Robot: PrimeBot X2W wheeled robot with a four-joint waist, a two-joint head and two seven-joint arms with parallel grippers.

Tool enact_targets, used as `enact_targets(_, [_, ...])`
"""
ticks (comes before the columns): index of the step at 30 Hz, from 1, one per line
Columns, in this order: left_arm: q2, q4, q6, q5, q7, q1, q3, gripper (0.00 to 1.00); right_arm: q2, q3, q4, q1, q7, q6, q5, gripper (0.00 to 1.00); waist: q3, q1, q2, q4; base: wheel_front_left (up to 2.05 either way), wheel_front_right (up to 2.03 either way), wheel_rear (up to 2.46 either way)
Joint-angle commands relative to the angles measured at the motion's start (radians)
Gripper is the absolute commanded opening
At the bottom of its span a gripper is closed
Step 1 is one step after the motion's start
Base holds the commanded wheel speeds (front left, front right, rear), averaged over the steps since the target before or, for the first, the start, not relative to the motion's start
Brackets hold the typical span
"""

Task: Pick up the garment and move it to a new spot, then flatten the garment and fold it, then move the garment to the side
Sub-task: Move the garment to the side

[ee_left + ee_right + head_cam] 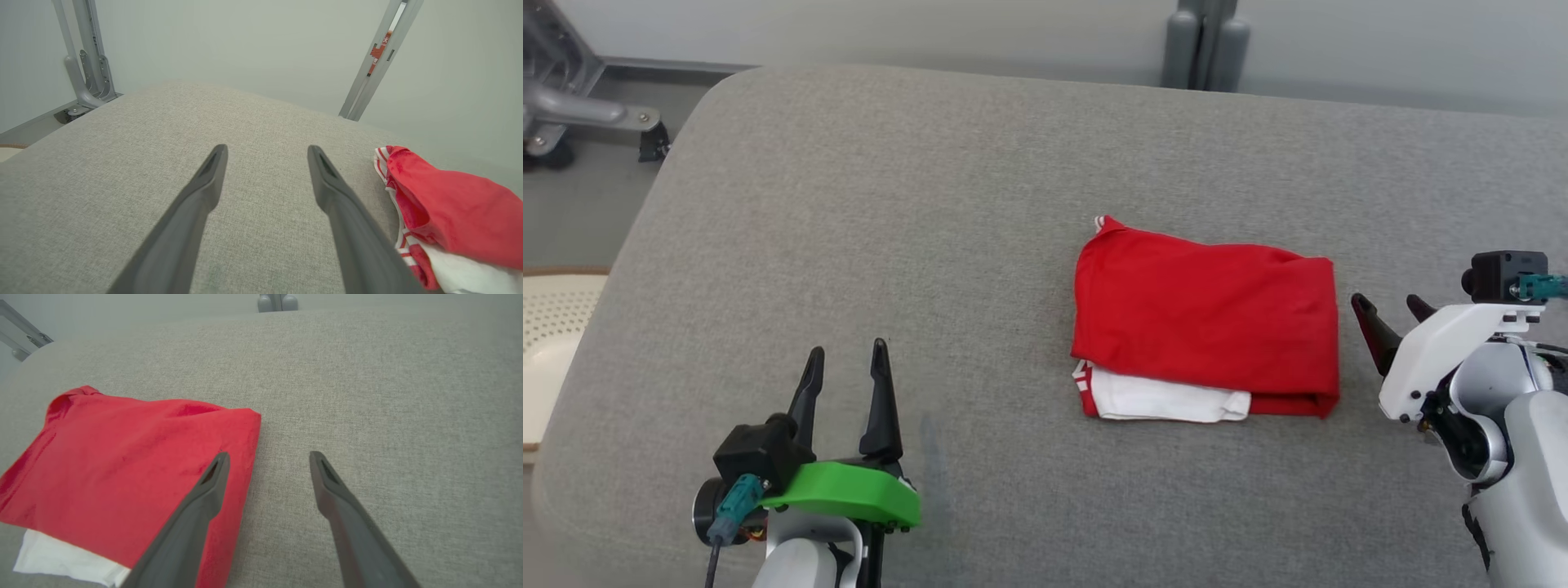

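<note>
The garment (1205, 314) is lying folded on the grey fabric-covered surface (931, 204), right of centre in your head view. It is showing as a compact red rectangle, with a white layer and red-and-white striped trim peeking out along its near edge.

Your left hand (847, 349) is sitting at the lower left, well apart from the garment, its two dark fingers spread wide. It is grasping nothing. In its wrist view, bare surface is showing between the fingers, with the garment off to their right.

Your right hand (1384, 300) is sitting just beside the garment's right edge, fingers released and angled toward it, gripping nothing. In its wrist view one finger is overlapping the red cloth's edge and the other is lying over bare surface. Whether that first finger is touching the cloth, you cannot tell.

A pale perforated object (547, 327) is sitting beyond the surface's left edge, and a grey metal frame (572, 106) is standing past the far left corner.
</note>
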Motion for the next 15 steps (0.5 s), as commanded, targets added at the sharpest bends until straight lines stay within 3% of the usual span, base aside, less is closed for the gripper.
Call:
enact_targets(1, [0.002,-0.005,0.005,-0.005,0.000,-0.015,0.006,1.00,-0.019,0.003,0.022,-0.020,0.015,0.000,0.013,1.00,0.048,0.0000,-0.0001,0.067,0.00,0.00,0.00])
enact_targets(7, [0.002,-0.013,0.008,-0.010,0.000,-0.015,0.009,1.00,-0.027,0.003,0.118,-0.047,0.039,0.000,0.043,1.00,0.061,0.0000,-0.0001,0.109,0.00,0.00,0.00])
enact_targets(14, [0.002,-0.018,0.012,-0.001,0.000,-0.021,0.011,1.00,-0.021,0.035,0.215,-0.074,0.045,0.000,0.069,0.98,0.062,0.0000,-0.0001,0.108,0.00,0.00,0.00])
enact_targets(15, [0.002,-0.019,0.010,0.005,0.000,-0.021,0.012,1.00,-0.019,0.043,0.224,-0.080,0.041,0.000,0.072,0.48,0.062,0.0000,-0.0001,0.103,0.00,0.00,0.00])
